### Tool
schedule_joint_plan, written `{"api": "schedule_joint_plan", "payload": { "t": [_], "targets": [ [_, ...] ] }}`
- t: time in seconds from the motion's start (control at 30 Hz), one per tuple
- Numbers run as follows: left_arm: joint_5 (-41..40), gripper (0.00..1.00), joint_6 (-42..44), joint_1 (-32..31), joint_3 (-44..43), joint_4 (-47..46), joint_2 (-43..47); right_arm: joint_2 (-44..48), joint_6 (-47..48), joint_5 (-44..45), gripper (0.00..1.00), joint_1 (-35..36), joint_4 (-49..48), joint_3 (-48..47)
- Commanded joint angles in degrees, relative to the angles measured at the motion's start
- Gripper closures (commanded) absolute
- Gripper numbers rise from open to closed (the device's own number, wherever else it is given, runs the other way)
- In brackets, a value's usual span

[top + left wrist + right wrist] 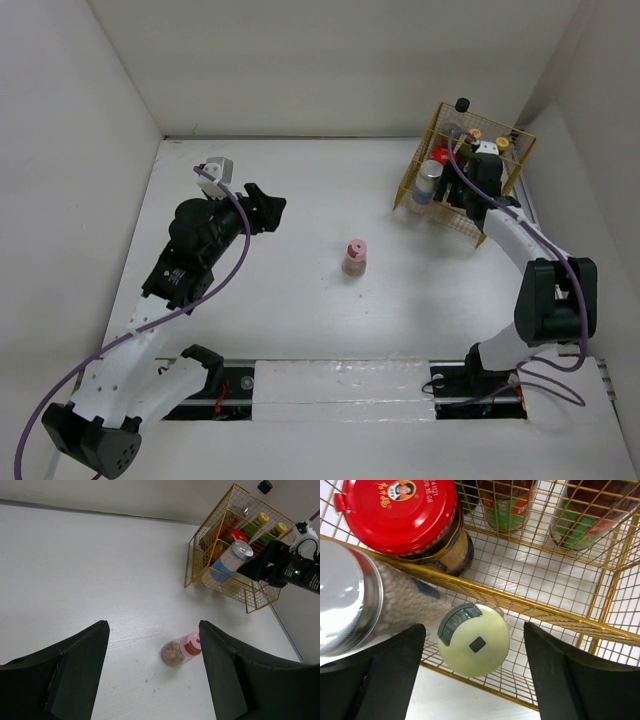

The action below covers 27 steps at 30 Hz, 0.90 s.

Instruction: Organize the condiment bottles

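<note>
A pink-capped beige bottle stands alone mid-table; in the left wrist view it sits ahead, between my open fingers and well below them. My left gripper is open and empty, left of this bottle. My right gripper is open above the yellow wire basket, its fingers on either side of a cream-capped bottle without touching it. The basket also holds a red-lidded jar, a silver-lidded white-blue bottle, two yellow-capped bottles and a tall black-capped bottle.
The basket stands at the far right by the white side wall. A gold wire divider separates the cream and silver-lidded bottles from the jar behind. White walls close in the table at the left and back.
</note>
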<state>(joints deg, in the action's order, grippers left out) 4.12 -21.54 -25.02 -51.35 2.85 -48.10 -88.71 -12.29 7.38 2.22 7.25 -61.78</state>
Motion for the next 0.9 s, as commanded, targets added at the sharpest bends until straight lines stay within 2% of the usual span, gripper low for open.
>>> {"api": "schedule_joint_plan", "payload": {
  "t": [0.0,0.1,0.23,0.3,0.33,0.4,0.47,0.5,0.53,0.57,0.6,0.63,0.67,0.73,0.87],
  "targets": [
    [0.6,0.32,0.1,0.1,-1.3,-2.1,0.4,4.7,-0.4,0.1,0.14,-0.5,-1.5,-2.3],
    [0.1,0.31,0.1,0.1,-1.3,-1.5,0.4,9.9,-0.4,1.6,0.12,0.2,-1.5,-1.2],
    [0.1,0.31,0.1,0.1,-1.3,-1.5,0.4,17.6,-0.4,2.1,0.14,5.0,-3.7,1.9],
    [0.1,0.31,0.1,0.1,-1.3,-1.5,-0.2,21.0,-0.4,1.2,0.4,7.7,-6.1,4.9],
    [0.1,0.31,0.1,0.1,-1.3,-1.5,-0.2,21.6,-0.4,-2.2,0.56,9.3,-7.5,6.0],
    [0.6,0.31,0.1,0.1,-1.3,-1.5,0.4,21.6,1.3,-6.4,0.81,14.5,-8.4,7.5],
    [0.6,0.54,0.1,0.1,-1.3,-1.5,0.4,20.0,3.2,-13.0,0.82,20.4,-7.5,7.5],
    [0.6,0.68,0.1,0.1,-1.3,-1.5,-0.2,19.3,3.9,-14.0,0.75,22.5,-5.2,7.5],
    [0.6,0.78,0.1,0.1,-1.3,-1.5,-0.2,17.9,5.1,-14.5,0.65,24.5,-3.7,7.5],
    [0.6,0.81,0.1,0.1,-1.3,-1.5,-0.2,17.3,5.6,-14.5,0.52,26.3,-2.3,7.5],
    [0.6,0.79,0.1,0.1,-1.3,-1.5,-0.2,16.8,5.6,-14.5,0.37,29.3,-0.8,7.5],
    [0.6,0.73,0.1,0.1,-1.3,-1.5,0.4,15.8,6.3,-14.0,0.15,30.5,1.7,7.5],
    [0.6,0.66,0.1,0.1,-1.3,-1.5,0.4,15.1,6.8,-14.0,0.08,31.5,3.0,6.9],
    [0.6,0.42,0.1,0.1,-1.3,-1.5,-0.3,13.7,6.8,-12.7,0.0,33.6,6.2,6.8],
    [0.6,0.33,0.1,0.1,-1.3,-1.5,-0.3,9.1,6.8,-13.2,0.0,36.3,6.9,5.7]
  ]
}}
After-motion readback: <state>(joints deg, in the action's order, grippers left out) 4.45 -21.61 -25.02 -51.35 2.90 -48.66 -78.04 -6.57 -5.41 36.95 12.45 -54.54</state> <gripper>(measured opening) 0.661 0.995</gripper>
